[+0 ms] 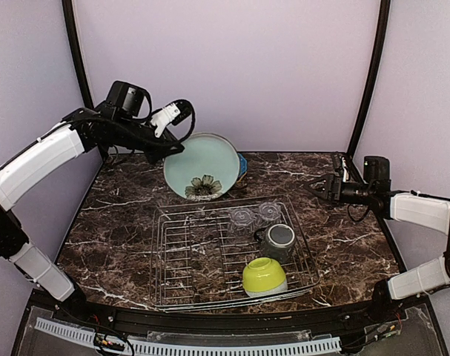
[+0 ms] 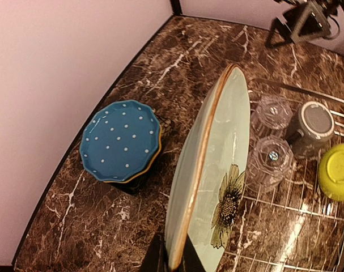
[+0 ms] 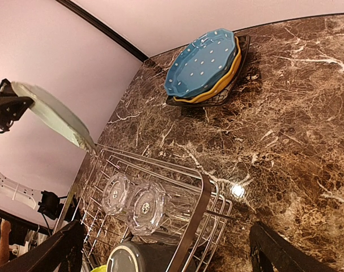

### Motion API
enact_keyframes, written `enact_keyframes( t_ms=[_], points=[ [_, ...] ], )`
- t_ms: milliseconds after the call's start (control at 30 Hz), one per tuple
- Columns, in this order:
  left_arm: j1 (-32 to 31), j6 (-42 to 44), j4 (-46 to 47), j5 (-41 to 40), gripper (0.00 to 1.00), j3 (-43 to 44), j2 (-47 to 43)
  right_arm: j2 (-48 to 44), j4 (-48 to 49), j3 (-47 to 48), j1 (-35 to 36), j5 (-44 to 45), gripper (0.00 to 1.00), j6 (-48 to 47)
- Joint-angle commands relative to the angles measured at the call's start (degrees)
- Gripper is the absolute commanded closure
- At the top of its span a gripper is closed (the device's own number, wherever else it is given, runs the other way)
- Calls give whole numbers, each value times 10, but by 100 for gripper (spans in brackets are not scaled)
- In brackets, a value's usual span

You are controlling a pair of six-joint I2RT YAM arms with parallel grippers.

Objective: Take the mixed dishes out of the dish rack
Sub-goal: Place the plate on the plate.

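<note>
At far left, lifted above the table (image 1: 113,215): left gripper (image 1: 171,147), clamped tight on the rim of the teal plate (image 1: 202,165). In the left wrist view, fingers (image 2: 156,258) pinching that rim at the bottom edge, one on each face. Plate held on edge and tilted, flower print low on its face, lower edge just behind the far rail of the rack (image 1: 173,259); touching the rail or not, cannot tell.

Just right of that plate, mostly hidden behind it from above: a stack flat on the table outside the rack, near the back wall. Blue dotted plate (image 2: 120,139) on top, yellow plate (image 3: 223,85) under it, black plate (image 3: 178,103) at the bottom.

In the middle of the table, the wire rack, its left half bare. In its far right part, two clear glasses (image 1: 242,219) side by side, bases up. Just nearer and to the right, grey mug (image 1: 278,239), upside down, close beside the glasses. Nearer again, at the rack's front right, green bowl (image 1: 264,276), also upside down.

At far right, right gripper (image 1: 315,187) hanging over bare table beside the rack's far right corner, fingers (image 3: 274,243) spread as wide as they go, holding nothing, pointing toward the rack.
</note>
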Motion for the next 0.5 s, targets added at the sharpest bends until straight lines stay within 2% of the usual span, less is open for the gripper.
enact_keyframes(
  t_ms=[0, 167, 467],
  points=[
    [47, -136, 148, 29, 99, 21, -41, -2, 11, 10, 2, 1, 1, -5],
    [85, -236, 217, 13, 99, 31, -14, 1, 13, 10, 2, 0, 1, -5],
    [109, -372, 314, -48, 99, 42, 51, -1, 12, 5, 2, 3, 1, -7]
  ],
)
